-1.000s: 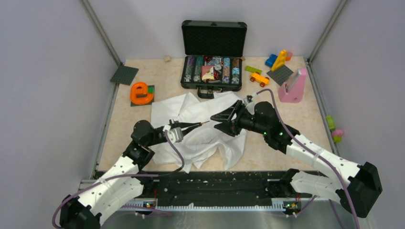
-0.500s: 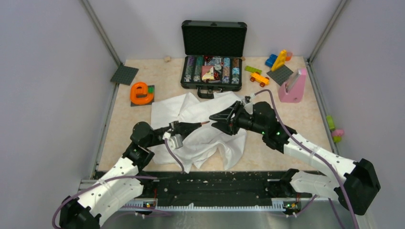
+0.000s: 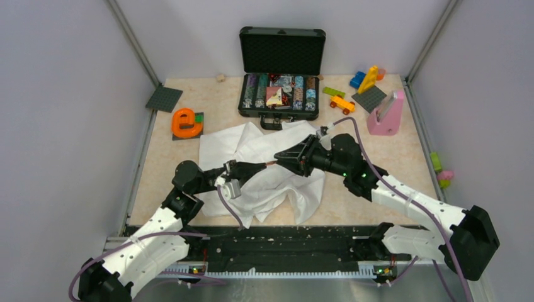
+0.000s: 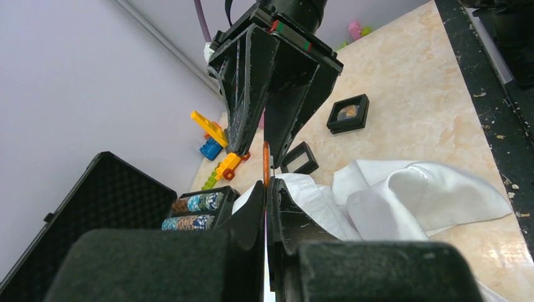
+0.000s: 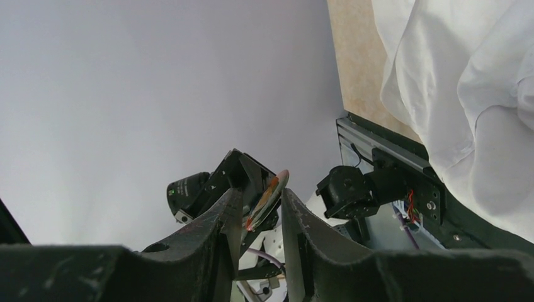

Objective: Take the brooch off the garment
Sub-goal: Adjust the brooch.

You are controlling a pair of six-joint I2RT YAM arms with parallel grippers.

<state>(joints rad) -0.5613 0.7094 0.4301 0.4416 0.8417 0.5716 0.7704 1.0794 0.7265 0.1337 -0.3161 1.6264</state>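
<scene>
The brooch [image 4: 266,165] is a thin orange disc seen edge-on, sticking out of my left gripper [image 4: 266,185], which is shut on it above the white garment [image 3: 264,182]. In the top view the brooch [image 3: 272,163] is a small reddish speck between the two gripper tips. My right gripper [image 3: 279,160] faces the left gripper [image 3: 261,166] tip to tip. In the right wrist view the brooch [image 5: 267,198] stands tilted between the fingers of my right gripper [image 5: 261,192]. Those jaws are narrowly open, with a gap showing on the left side of the disc.
An open black case [image 3: 281,69] of chips stands at the back. An orange letter e [image 3: 185,122], a grey plate [image 3: 164,99], toy bricks [image 3: 368,78] and a pink stand [image 3: 385,113] lie around. Two black square frames [image 4: 347,113] [image 4: 298,157] sit beside the garment.
My right gripper has moved left onto the left gripper's tip, and its jaws have narrowed around the brooch. The left gripper has stayed shut on the brooch.
</scene>
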